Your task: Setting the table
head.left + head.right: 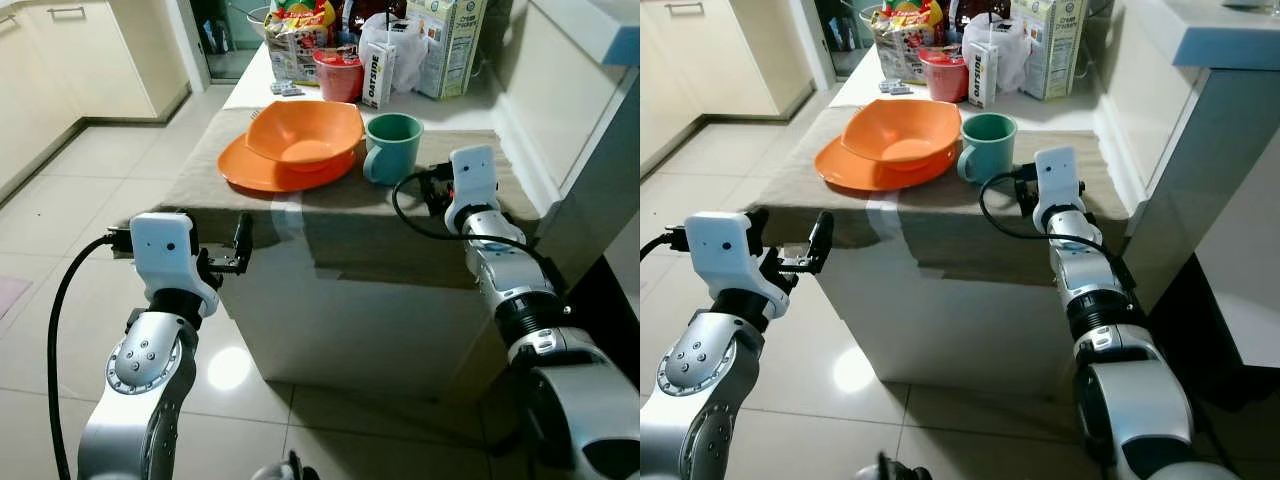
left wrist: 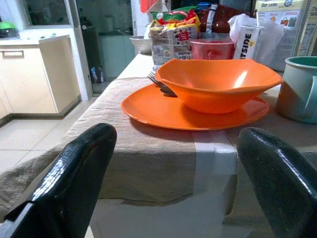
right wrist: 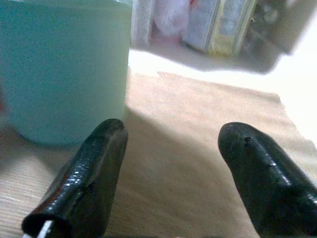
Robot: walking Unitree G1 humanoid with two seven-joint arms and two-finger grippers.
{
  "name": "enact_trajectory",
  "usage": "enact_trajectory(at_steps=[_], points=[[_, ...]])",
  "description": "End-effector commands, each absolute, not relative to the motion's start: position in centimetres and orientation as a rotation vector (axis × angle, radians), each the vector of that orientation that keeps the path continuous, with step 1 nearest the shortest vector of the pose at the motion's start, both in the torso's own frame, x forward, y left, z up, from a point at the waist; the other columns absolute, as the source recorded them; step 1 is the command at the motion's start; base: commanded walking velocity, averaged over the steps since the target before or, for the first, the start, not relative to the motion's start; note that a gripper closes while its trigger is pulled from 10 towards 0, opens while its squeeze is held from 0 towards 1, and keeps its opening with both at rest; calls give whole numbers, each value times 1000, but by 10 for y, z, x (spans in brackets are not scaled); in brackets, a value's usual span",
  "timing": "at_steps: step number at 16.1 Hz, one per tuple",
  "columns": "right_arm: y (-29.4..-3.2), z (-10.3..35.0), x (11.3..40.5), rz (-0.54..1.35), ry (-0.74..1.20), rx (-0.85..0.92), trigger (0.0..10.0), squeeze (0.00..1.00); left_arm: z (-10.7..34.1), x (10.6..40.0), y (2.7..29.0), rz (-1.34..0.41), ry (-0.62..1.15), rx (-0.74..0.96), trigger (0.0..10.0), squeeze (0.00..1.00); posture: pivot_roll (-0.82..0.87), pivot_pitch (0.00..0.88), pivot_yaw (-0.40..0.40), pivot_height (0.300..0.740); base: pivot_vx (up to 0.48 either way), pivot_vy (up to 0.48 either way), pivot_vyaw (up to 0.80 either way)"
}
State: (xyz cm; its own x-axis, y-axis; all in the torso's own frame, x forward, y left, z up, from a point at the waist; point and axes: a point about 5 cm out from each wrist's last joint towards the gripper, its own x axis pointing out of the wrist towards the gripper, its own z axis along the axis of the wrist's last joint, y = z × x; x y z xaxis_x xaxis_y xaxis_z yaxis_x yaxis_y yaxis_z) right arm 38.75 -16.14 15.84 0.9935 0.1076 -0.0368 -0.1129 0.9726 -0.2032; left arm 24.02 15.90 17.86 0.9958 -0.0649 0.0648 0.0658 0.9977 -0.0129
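A: Start at the right gripper (image 3: 171, 173); what is it doing?

B: Its two black fingers stand apart with nothing between them, low over the beige table runner (image 1: 330, 215); the teal mug (image 1: 392, 147) sits just beside it, toward the robot's left and a little ahead, not touching as far as I can tell.

A: And the left gripper (image 2: 173, 183)?

B: Also spread and empty, held off the near edge of the table and aimed along the runner at the orange bowl (image 2: 218, 84); the bowl rests on the orange plate (image 2: 148, 106), and a fork (image 2: 161, 85) lies on the plate with its tines out past the bowl's left side.

A: How would the mug handle?

B: I'd judge it stiff and fairly light, glazed or plastic and likely slick; its wall looks too wide for an easy span, so the rim or the handle on its left side seems the surer hold; if ceramic, it would chip on a hard set-down.

A: The bowl and plate?

B: Probably light plastic, thin-rimmed and smooth; pinch the bowl's lip, since the plate lies flat on the cloth; the cartons and packets (image 1: 440, 40) beyond are well apart.
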Motion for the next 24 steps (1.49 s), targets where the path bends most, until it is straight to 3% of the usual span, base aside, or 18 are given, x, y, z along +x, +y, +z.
enact_trajectory(at_steps=[1,4,6,8,9,10,11,12,17,20,24], points=[[-136,162,382,252,10,-174,10000,0,182,240,159,-70,-73,-15,10000,0,53,24,116,740,0,0,0],[-117,165,371,411,-9,-140,10000,0,183,241,159,-73,-76,-15,10000,0,45,28,119,740,0,0,0],[-118,179,364,464,-91,-118,10000,0,184,247,161,-77,-80,11,10000,0,36,28,120,740,0,0,0],[-135,192,357,445,-159,-102,10000,0,185,259,167,-93,-73,36,10000,0,22,28,120,740,0,0,0],[-162,196,339,466,-147,-119,10000,0,186,280,177,-109,-60,55,10000,0,-44,27,131,740,0,0,0],[-162,196,339,466,-147,-119,10000,0,186,280,177,-109,-60,55,10000,0,-44,27,131,740,0,0,0],[-190,192,323,454,-86,-123,10000,0,184,298,178,-154,-28,55,10000,0,-88,26,140,740,0,0,0],[-199,190,317,450,-62,-125,10000,0,183,305,177,-176,-16,49,10000,0,-130,27,155,740,0,0,0],[-243,160,277,413,89,-181,10000,0,196,351,146,-361,-30,81,10000,0,-239,11,195,740,0,0,0],[-243,150,258,410,141,-137,10000,0,215,372,124,-456,-67,57,10000,0,-294,8,224,740,0,0,0],[-239,146,241,420,192,-117,10000,0,225,373,95,-570,-77,1,10000,0,-317,22,231,740,0,0,0]])
